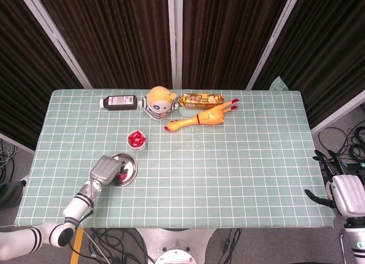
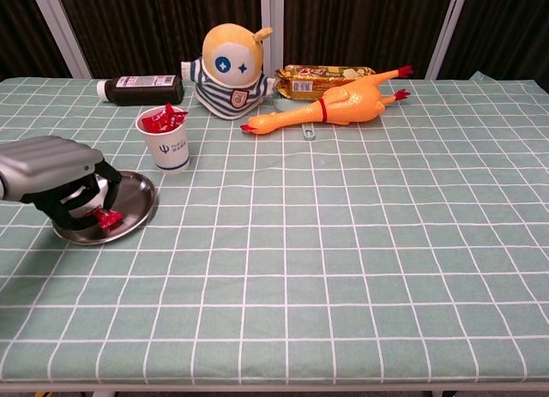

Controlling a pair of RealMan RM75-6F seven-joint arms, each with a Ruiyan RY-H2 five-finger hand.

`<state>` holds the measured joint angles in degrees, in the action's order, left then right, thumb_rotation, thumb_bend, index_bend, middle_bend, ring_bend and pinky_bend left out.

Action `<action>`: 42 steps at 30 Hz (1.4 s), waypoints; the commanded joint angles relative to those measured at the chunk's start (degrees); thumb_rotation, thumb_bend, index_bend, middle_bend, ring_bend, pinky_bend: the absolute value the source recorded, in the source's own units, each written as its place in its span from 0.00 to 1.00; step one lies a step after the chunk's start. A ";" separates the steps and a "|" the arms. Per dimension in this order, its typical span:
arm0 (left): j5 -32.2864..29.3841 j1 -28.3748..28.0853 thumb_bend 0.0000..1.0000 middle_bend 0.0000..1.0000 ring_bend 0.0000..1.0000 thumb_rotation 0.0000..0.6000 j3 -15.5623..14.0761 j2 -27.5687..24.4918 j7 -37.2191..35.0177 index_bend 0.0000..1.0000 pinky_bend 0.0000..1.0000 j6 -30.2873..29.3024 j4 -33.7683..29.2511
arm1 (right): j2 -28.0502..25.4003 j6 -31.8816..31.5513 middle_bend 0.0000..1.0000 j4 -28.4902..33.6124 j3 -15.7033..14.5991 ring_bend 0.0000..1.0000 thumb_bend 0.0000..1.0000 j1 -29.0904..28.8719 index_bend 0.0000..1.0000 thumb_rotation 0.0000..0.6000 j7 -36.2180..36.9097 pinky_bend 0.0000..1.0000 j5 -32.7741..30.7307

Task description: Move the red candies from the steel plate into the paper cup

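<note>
The steel plate (image 1: 130,166) (image 2: 139,208) lies near the table's front left. My left hand (image 1: 104,169) (image 2: 51,169) hangs over its left half, fingers curled down and pinching a red candy (image 1: 121,176) (image 2: 107,219) just above the plate's surface. Behind the plate, the white paper cup (image 1: 136,141) (image 2: 164,140) stands upright with several red candies in it. My right hand (image 1: 344,195) shows only in the head view, off the table's right front corner, its fingers apart and holding nothing.
Along the back stand a dark bottle on its side (image 1: 118,102) (image 2: 137,89), a yellow doll (image 1: 158,102) (image 2: 230,71), a snack packet (image 1: 199,98) (image 2: 322,75) and a rubber chicken (image 1: 199,118) (image 2: 334,105). Checked cloth covers the table.
</note>
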<state>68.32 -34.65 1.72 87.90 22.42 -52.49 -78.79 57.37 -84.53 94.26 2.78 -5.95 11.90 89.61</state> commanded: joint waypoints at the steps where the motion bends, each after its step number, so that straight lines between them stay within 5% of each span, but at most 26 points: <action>1: 0.45 0.39 0.43 0.90 0.80 1.00 0.60 -1.22 -0.98 0.62 0.98 -1.17 -1.33 | 0.00 -0.01 0.21 0.01 0.01 0.01 0.08 -0.05 0.04 1.00 0.02 0.24 0.12; 9: -0.30 -0.39 0.42 0.90 0.80 1.00 6.19 -5.31 -4.05 0.62 0.98 -4.90 -4.71 | 0.04 0.22 0.21 -0.10 0.02 0.01 0.08 -0.26 0.04 1.00 0.17 0.24 0.24; 18: -6.34 -7.59 0.42 0.90 0.80 1.00 12.56 -4.83 -2.41 0.61 0.98 0.79 -2.56 | 0.31 0.28 0.21 -0.56 0.00 0.01 0.08 -0.18 0.04 1.00 0.46 0.24 -0.07; 30: -13.59 -12.87 0.42 0.89 0.80 1.00 11.39 -0.85 3.53 0.61 0.98 5.03 2.21 | 0.11 0.28 0.21 -1.07 0.05 0.01 0.08 0.28 0.04 1.00 0.89 0.24 -1.07; 42: -14.56 -13.22 0.42 0.89 0.79 1.00 10.05 -1.45 3.86 0.41 0.98 3.51 0.85 | 0.13 0.49 0.21 -0.94 0.20 0.01 0.08 0.19 0.04 1.00 0.73 0.24 -1.21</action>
<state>53.85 -47.89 11.82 86.59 26.36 -48.91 -77.76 57.50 -84.05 93.32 2.98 -5.77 12.63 88.40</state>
